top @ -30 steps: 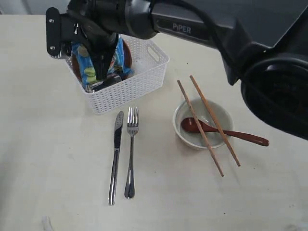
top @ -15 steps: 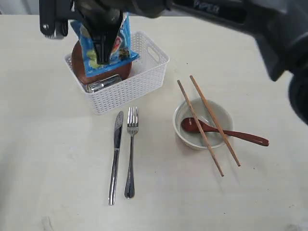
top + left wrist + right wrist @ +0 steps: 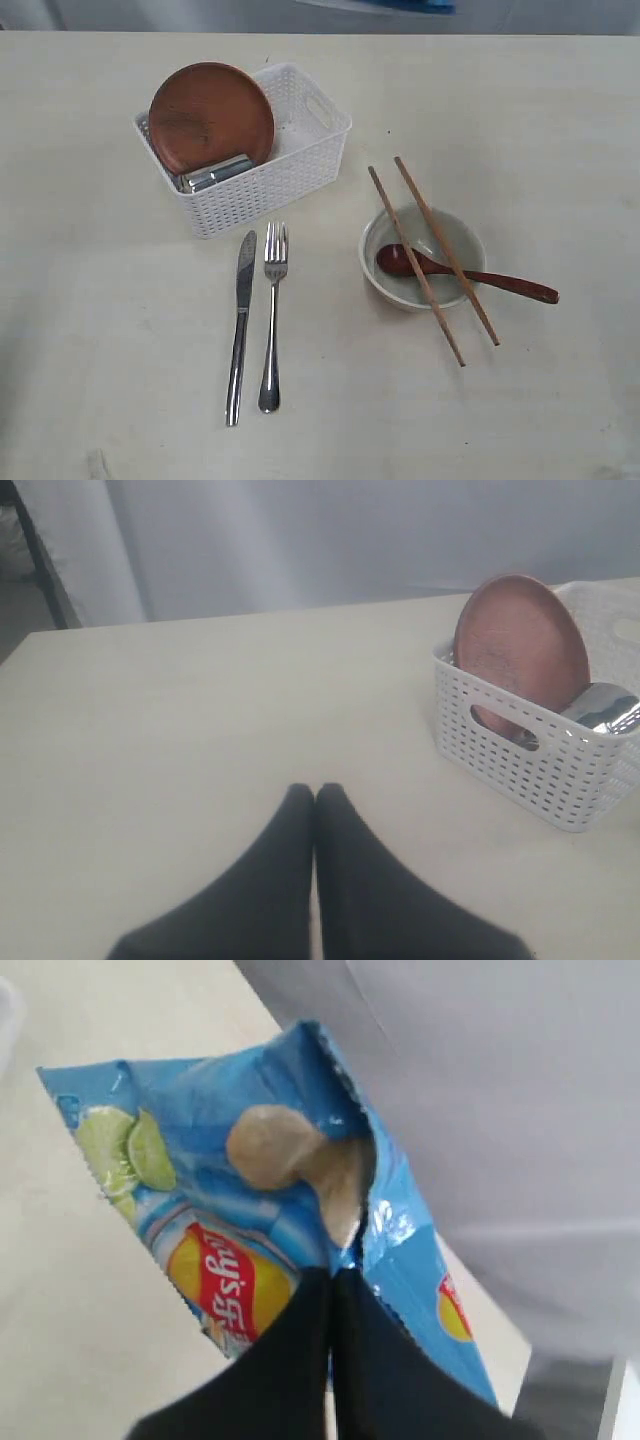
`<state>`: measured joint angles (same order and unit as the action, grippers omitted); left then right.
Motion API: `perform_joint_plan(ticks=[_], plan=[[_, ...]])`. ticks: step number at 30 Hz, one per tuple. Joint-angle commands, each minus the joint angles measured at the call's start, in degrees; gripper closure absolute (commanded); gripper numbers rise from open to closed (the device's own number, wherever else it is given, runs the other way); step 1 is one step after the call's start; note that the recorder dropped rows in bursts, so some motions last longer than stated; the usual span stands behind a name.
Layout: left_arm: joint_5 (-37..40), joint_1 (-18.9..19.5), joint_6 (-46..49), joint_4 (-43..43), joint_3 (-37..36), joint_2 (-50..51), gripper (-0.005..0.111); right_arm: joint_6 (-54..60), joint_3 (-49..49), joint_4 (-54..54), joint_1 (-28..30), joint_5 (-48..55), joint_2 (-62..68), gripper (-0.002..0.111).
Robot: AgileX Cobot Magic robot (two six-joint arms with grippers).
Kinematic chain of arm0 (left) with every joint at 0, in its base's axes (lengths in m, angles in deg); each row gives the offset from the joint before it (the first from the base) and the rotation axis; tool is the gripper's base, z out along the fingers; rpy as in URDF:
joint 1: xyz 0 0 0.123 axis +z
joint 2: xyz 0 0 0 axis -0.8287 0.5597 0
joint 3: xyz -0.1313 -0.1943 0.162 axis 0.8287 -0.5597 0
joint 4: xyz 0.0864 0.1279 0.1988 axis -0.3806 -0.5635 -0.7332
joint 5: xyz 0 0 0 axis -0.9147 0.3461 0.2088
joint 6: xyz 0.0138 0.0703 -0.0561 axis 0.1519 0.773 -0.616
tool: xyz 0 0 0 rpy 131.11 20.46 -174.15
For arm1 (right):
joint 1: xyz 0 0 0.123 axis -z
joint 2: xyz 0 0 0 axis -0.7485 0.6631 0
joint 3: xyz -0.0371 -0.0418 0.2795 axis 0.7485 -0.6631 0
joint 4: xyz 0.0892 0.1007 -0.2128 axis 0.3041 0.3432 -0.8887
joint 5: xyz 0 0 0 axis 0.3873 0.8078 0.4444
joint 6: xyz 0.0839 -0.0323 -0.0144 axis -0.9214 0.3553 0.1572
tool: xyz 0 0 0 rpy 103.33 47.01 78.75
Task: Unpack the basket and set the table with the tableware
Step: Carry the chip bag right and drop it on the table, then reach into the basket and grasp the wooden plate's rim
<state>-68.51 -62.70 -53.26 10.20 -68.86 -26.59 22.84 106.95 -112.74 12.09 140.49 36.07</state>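
The right pincer [image 3: 332,1275] is clenched on a thin fold of the glossy blue chips bag with printed limes and a red-and-yellow logo [image 3: 250,1210], which hangs in the air with pale bench under it. The bag is no tableware, so the step in hand looks like clearing it out of the way. To do that well, carry it well apart from the place setting, lower it until it rests on the bench, and only then let go. The pinch is on the edge alone, so a slow swing would keep the foil from slipping or tearing.

The left pincer [image 3: 315,792] is clenched on nothing, low over the large pale beige bench [image 3: 120,350], near the white rectangular lattice-sided plastic basket [image 3: 260,200].

In the basket, the dark brown round plate [image 3: 210,115] leans upright against one wall, and the shiny steel cup [image 3: 215,173] lies on its side at its foot. Both are not yet unpacked.

Just in front of the basket, the steel knife [image 3: 240,320] and steel fork [image 3: 272,320] lie side by side. Beside them stands the off-white round bowl [image 3: 470,240], holding the red-brown wooden spoon [image 3: 470,275], with the two long wooden chopsticks [image 3: 420,270] laid across its rim. Keep the bag away from all of these.
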Motion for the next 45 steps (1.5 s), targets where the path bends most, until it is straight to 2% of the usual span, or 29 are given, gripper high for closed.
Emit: perform_joint_plan(ticks=[1,9,13,18,19,20,21,23,24,25,27,29,30,31,32,34,38,45], plan=[[-0.4,0.2,0.1,0.0,-0.1,-0.3,0.107,-5.6,-0.2,1.2,10.1,2.1,-0.5,0.109],[-0.4,0.2,0.1,0.0,-0.1,-0.3,0.107,-4.4,-11.8,24.2,27.5,2.1,0.1,0.109],[-0.4,0.2,0.1,0.0,-0.1,-0.3,0.107,-3.1,-18.3,29.6,31.8,2.1,0.1,0.109],[-0.4,0.2,0.1,0.0,-0.1,-0.3,0.107,-3.5,-24.2,30.4,35.6,1.4,0.1,0.107],[-0.4,0.2,0.1,0.0,-0.1,-0.3,0.107,-3.6,-24.7,30.7,36.1,1.2,0.1,0.104],[-0.4,0.2,0.1,0.0,-0.1,-0.3,0.107,-3.6,-24.9,31.8,36.9,1.0,0.1,0.089],[-0.4,0.2,0.1,0.0,-0.1,-0.3,0.107,-3.6,-24.9,32.0,36.9,1.0,0.0,0.08],[-0.4,0.2,0.1,0.0,-0.1,-0.3,0.107,-3.6,-24.9,32.0,36.9,-0.1,-0.3,0.056],[-0.4,0.2,0.1,0.0,-0.1,-0.3,0.107,-3.5,-24.9,33.6,36.3,-1.3,-0.8,0.04],[-0.4,0.2,0.1,0.0,-0.1,-0.3,0.107,-2.8,-24.9,34.6,36.0,-2.1,-1.1,0.038],[-0.4,0.2,0.1,0.0,-0.1,-0.3,0.107,3.3,-23.3,41.0,33.5,-3.2,-1.9,0.04],[-0.4,0.2,0.1,0.0,-0.1,-0.3,0.107,16.3,-19.4,54.5,29.6,-3.1,-1.9,0.043],[-0.4,0.2,0.1,0.0,-0.1,-0.3,0.107,26.1,-16.6,63.1,25.9,-4.0,-1.9,0.043],[-0.4,0.2,0.1,0.0,-0.1,-0.3,0.107,29.9,-15.2,64.8,23.3,-5.9,-1.9,0.043],[-0.4,0.2,0.1,0.0,-0.1,-0.3,0.107,31.4,-13.2,63.8,17.6,-11.3,-1.6,0.043],[-0.4,0.2,0.1,0.0,-0.1,-0.3,0.107,28.8,-10.0,57.2,9.9,-17.5,1.3,0.043],[-0.4,0.2,0.1,0.0,-0.1,-0.3,0.107,27.9,0.0,46.4,-0.3,-19.0,12.9,0.043],[-0.4,0.2,0.1,0.0,-0.1,-0.3,0.107,28.6,12.8,40.3,-3.7,-18.9,25.2,0.043]])
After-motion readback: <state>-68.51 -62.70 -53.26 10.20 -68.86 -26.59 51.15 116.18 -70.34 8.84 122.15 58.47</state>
